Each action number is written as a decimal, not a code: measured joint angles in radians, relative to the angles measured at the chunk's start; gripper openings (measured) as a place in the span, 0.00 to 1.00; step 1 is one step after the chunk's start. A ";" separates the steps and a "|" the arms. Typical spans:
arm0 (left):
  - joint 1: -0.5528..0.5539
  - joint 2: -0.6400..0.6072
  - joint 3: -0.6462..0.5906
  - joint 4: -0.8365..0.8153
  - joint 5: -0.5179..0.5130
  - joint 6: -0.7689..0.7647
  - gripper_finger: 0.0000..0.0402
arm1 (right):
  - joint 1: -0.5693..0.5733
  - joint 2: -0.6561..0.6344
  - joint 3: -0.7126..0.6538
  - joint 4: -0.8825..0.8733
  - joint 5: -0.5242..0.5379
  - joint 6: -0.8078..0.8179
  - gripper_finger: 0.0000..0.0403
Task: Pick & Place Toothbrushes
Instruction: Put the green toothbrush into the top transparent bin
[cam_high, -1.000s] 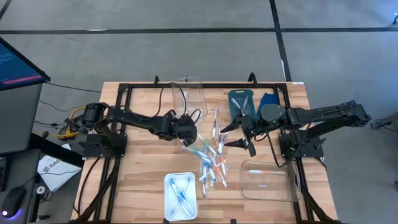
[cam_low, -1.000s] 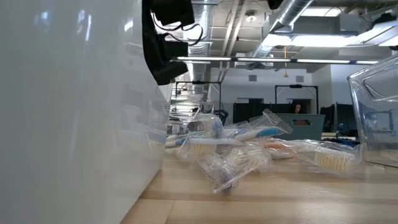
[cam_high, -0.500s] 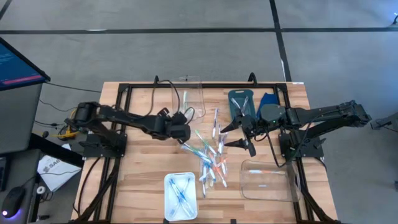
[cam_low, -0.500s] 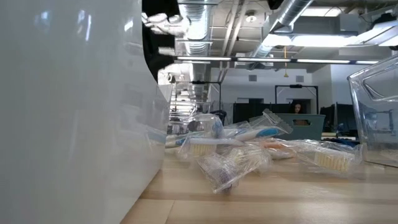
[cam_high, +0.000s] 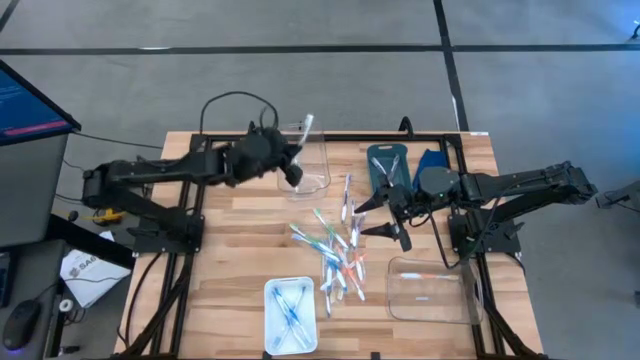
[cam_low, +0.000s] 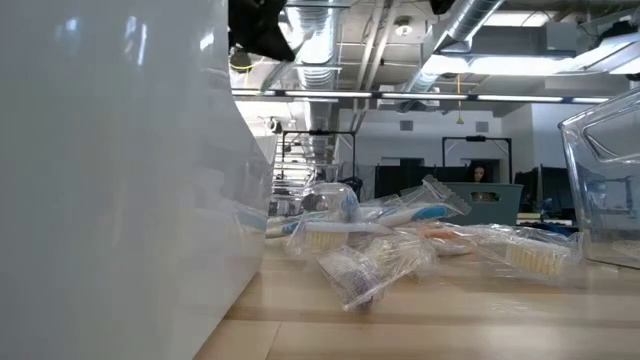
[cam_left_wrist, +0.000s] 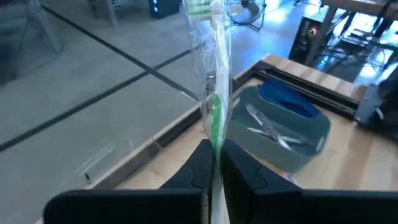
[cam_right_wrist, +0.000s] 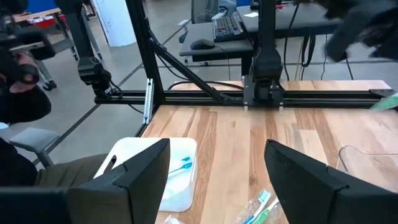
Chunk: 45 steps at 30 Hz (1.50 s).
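- My left gripper (cam_high: 297, 152) is pinched shut on a wrapped green toothbrush (cam_left_wrist: 213, 93), standing upright over the clear bin (cam_high: 318, 170) at the table's far edge; released this high, it could tip outside
- My right gripper (cam_high: 378, 217), jaws wide and empty, waits beside the toothbrush pile (cam_high: 335, 255); a low sweep could scatter it

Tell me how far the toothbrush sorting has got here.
Partly done. Blue toothbrushes already lie in the white tray. In hand: the left pincer is shut on a green wrapped toothbrush over the clear bin. Left: the loose pile mid-table; the right pincer waits open beside it.
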 joint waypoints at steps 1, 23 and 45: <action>0.020 0.004 0.007 0.011 0.038 0.001 0.02 | 0.000 0.000 0.000 -0.003 0.000 0.000 0.63; -0.076 -0.008 -0.361 0.929 0.733 -0.094 0.02 | -0.038 0.119 0.000 0.319 -0.006 -0.121 0.63; 0.255 0.051 -0.170 0.323 0.466 -0.179 0.01 | -0.081 0.116 0.000 0.288 -0.003 -0.070 0.63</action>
